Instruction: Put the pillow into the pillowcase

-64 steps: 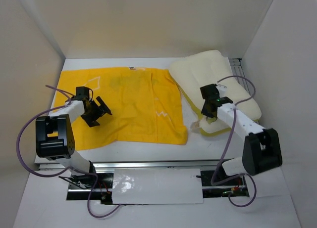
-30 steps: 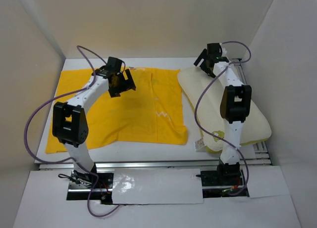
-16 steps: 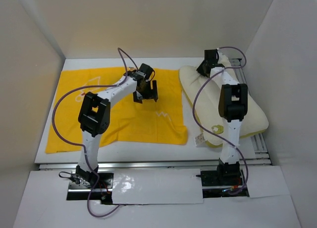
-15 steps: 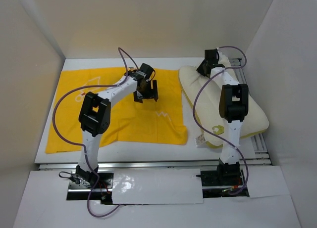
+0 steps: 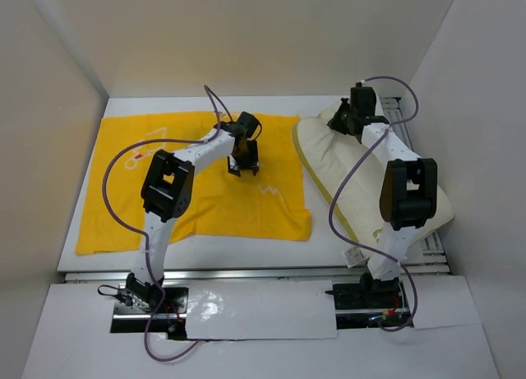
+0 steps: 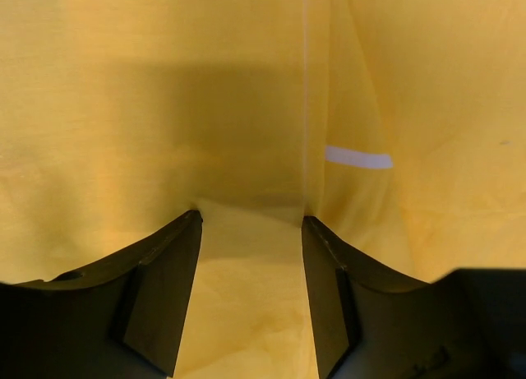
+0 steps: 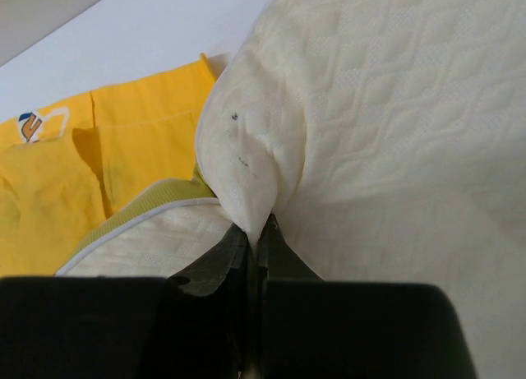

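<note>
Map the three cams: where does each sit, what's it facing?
Top: above and behind the bases, looking down on pillowcase and pillow; both arms show.
Left wrist: on left arm, facing pillowcase close up; left gripper open on it.
Right wrist: on right arm, facing pillow corner; right gripper pinches it.
Shared: pillow and pillowcase, in top and right wrist.

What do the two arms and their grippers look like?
Left arm and right arm match: white links, chunky black joint housings, a loose purple-grey cable each. Left gripper and right gripper are matte black, two-fingered, no visible markings.
</note>
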`<act>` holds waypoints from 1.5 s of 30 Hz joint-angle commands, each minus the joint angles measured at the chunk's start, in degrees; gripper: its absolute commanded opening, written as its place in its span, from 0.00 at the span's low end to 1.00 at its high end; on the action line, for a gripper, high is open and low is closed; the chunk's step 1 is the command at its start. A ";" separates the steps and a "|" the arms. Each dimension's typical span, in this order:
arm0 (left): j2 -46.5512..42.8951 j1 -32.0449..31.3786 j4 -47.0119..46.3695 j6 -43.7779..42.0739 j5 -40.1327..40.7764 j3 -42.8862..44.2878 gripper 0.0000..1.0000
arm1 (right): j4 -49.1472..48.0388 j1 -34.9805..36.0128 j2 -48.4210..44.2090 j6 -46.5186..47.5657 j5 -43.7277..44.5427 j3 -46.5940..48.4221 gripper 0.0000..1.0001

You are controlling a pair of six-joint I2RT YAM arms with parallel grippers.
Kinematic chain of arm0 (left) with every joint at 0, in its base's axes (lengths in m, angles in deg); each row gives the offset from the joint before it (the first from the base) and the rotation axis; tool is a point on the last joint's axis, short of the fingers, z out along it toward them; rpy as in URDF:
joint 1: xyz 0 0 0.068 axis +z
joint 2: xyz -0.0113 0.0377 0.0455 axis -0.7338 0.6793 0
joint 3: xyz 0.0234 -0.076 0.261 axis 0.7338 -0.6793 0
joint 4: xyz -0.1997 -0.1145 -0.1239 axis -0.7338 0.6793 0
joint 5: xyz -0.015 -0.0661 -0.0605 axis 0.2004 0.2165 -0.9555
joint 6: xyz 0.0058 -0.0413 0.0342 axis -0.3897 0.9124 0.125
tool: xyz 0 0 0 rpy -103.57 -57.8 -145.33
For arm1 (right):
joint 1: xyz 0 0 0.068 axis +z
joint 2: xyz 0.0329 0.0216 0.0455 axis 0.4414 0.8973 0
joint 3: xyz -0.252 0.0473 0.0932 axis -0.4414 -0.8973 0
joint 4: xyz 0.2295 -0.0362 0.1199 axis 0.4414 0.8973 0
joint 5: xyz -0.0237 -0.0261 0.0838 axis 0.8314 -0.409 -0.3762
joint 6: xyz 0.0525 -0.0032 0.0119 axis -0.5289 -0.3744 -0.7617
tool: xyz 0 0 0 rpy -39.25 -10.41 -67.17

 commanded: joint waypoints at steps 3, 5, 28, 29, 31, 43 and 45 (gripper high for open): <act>-0.47 -2.44 -0.32 1.00 1.20 2.08 0.64 | -1.69 -1.14 -4.82 3.18 -2.21 -1.78 0.00; -0.47 -3.24 -0.84 1.53 1.20 2.08 0.64 | -1.15 -1.14 -4.82 3.18 -2.21 -1.78 0.00; 0.67 -4.73 1.26 2.76 3.32 1.47 0.40 | 0.42 -2.28 -10.44 5.38 -2.91 -6.61 0.00; 0.67 -5.25 0.57 2.76 3.31 1.47 0.40 | 0.43 -2.28 -10.44 5.38 -2.91 -7.31 0.00; 0.67 -5.26 0.56 3.46 3.31 0.95 0.36 | 0.43 -2.28 -11.06 5.38 -2.91 -7.32 0.00; -4.95 -5.26 2.49 4.52 8.23 0.50 0.00 | 2.18 1.15 -18.17 17.94 -6.77 -10.39 0.00; -8.01 -5.26 3.11 4.52 8.75 -0.81 0.00 | 2.19 2.64 -19.40 21.10 -9.76 -11.09 0.00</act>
